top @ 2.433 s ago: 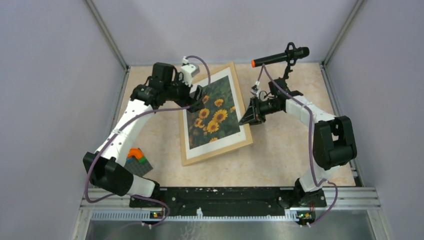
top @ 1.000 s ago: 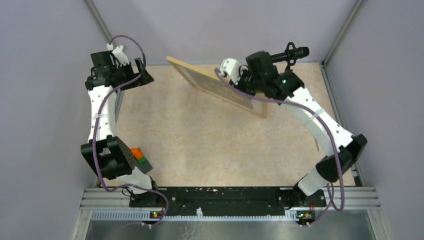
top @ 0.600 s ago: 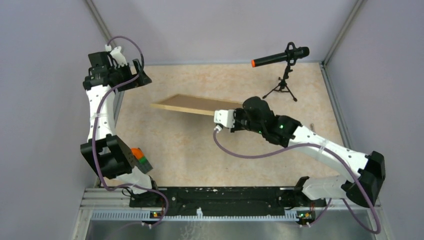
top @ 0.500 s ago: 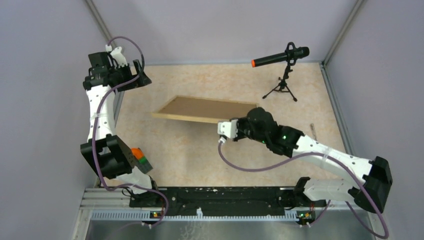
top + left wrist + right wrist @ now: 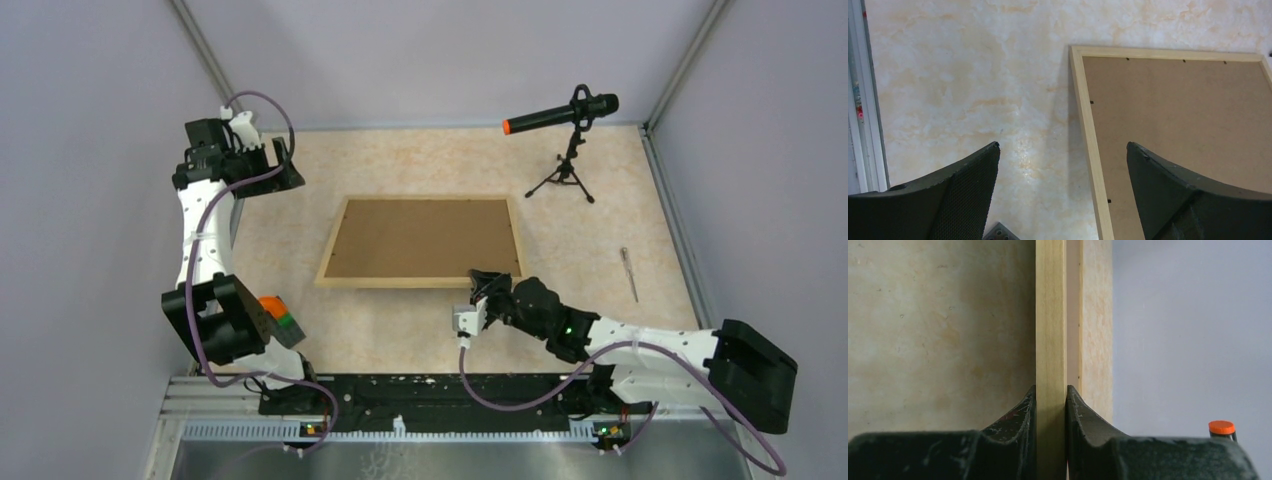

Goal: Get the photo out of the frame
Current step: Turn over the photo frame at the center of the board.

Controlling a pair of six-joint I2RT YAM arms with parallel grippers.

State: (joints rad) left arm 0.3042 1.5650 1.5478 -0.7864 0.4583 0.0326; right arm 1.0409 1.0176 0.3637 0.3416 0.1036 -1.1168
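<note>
The frame (image 5: pixel 421 240) is face down over the middle of the table, its near rim still held up off it, its brown fibreboard back up inside a light-wood rim. The photo is hidden beneath it. My right gripper (image 5: pixel 487 282) is shut on the frame's near rim close to its right corner; in the right wrist view both fingers clamp the wooden edge (image 5: pixel 1051 340). My left gripper (image 5: pixel 283 163) is open and empty, up at the far left, apart from the frame. The left wrist view shows the frame's rim (image 5: pixel 1087 125) and backing between its spread fingers (image 5: pixel 970 180).
A microphone (image 5: pixel 560 113) on a small tripod stands at the far right. A thin screwdriver-like tool (image 5: pixel 628 273) lies right of the frame. A dark grey studded baseplate with coloured bricks (image 5: pixel 279 318) sits at the near left. Grey walls enclose the table.
My right gripper turned the frame over from photo-up, carried it through the air and is still lowering it, back side up. My left arm let go and drew back to the far left.
</note>
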